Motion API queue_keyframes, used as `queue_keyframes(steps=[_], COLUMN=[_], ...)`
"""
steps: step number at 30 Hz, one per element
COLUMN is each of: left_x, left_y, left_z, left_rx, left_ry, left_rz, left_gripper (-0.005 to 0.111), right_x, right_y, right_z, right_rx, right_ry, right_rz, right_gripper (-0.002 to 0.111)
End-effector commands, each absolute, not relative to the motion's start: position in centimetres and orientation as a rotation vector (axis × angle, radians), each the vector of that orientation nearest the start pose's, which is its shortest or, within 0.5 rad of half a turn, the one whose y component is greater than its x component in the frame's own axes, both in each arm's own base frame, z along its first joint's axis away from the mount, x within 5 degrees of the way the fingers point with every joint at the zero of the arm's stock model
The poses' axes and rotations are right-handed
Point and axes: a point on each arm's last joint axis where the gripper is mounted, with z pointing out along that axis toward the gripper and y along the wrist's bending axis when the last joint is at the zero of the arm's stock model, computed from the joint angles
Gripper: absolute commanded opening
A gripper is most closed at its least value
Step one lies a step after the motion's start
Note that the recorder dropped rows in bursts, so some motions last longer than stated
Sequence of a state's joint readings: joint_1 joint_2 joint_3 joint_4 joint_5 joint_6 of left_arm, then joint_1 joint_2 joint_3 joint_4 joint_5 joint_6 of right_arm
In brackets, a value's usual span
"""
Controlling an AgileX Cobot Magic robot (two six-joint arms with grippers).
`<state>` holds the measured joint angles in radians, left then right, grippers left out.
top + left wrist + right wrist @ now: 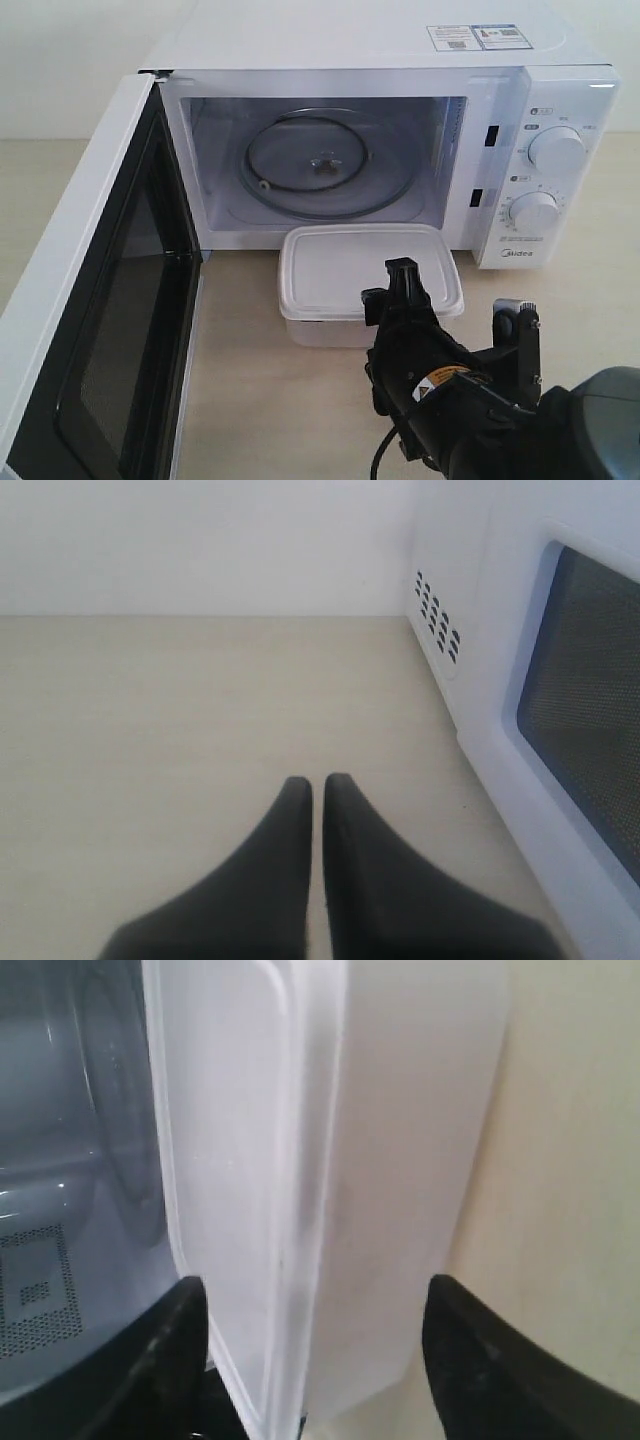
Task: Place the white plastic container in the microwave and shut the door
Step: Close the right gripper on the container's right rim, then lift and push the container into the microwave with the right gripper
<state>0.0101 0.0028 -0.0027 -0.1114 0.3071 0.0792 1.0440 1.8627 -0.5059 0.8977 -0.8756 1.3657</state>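
The microwave sits on the counter. Its door is swung wide open to the left, so the black inside face shows. Inside the microwave lies a round glass plate. Two round knobs are on the right side of its front.

The box is white and has its lid on. It rests on the counter right in front of the open mouth of the microwave. Its far edge is up by the opening, but the box is not inside.

The right claw is at the near side of the box. Its two black fingers are spread wide apart, and the end of the box sits between them. A little gap shows beside one finger. The claw is not pinching the box.

The left claw is pressed together, with only a thin crack between its tips. It holds nothing. It hangs low over the counter, near the outside of the door.
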Motion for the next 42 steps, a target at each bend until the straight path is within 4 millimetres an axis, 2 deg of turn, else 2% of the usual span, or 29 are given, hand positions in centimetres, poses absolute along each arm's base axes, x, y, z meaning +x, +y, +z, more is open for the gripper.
queue_keyframes(steps=[1, 12, 18, 24, 28, 42], left_x=[5.4, 5.4, 5.4, 5.4, 5.4, 5.4], left_y=[-0.3, -0.3, -0.3, -0.3, -0.3, -0.3], left_z=[18.6, 18.6, 18.6, 18.6, 18.6, 18.6], left_rx=[-0.012, -0.012, -0.012, -0.012, -0.012, -0.012], left_ry=[1.788, 1.788, 1.788, 1.788, 1.788, 1.788], left_rz=[-0.043, -0.043, -0.043, -0.043, -0.043, -0.043], left_gripper=[0.004, 0.004, 0.004, 0.004, 0.004, 0.004], right_x=[19.2, 20.1, 20.2, 20.2, 20.2, 19.5], right_y=[20.7, 20.5, 20.5, 20.6, 20.6, 20.5], right_z=[10.9, 11.0, 10.8, 10.2, 10.3, 11.4], right_rx=[1.398, 1.409, 1.391, 1.39, 1.387, 1.197], right_ry=[1.799, 1.783, 1.765, 1.791, 1.79, 1.821], right_rz=[1.104, 1.045, 1.044, 1.034, 1.044, 1.152], right_gripper=[0.059, 0.058, 0.034, 0.021, 0.0, 0.0])
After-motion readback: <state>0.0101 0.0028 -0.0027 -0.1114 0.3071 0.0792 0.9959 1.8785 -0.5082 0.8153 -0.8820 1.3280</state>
